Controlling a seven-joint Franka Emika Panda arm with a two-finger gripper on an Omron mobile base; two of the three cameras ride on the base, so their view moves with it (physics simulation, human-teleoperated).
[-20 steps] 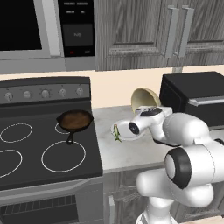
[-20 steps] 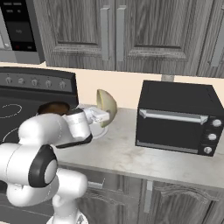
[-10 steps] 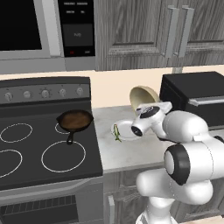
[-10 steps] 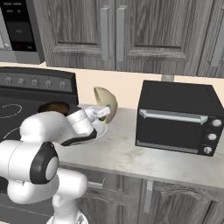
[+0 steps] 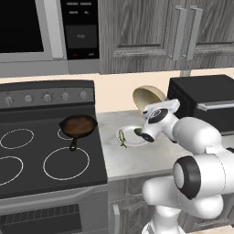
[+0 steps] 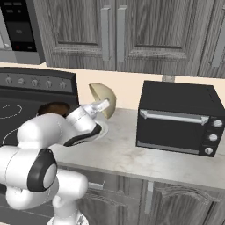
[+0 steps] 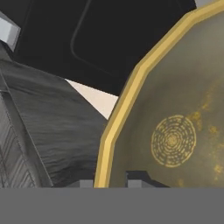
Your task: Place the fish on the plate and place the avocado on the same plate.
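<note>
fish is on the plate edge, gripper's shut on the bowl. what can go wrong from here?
1. The fish lies across the left rim of the plate, partly overhanging; a nudge could tip it onto the counter.
2. The gripper holds the bowl by its rim, with a dark green lump, probably the avocado, on the plate under the wrist.
3. The tilted bowl moves with the hand; it could knock something.

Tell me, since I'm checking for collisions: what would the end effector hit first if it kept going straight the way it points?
Most likely the wall or cabinets beyond the yellowish bowl, which the end effector holds by its rim, though depth is unclear.
</note>
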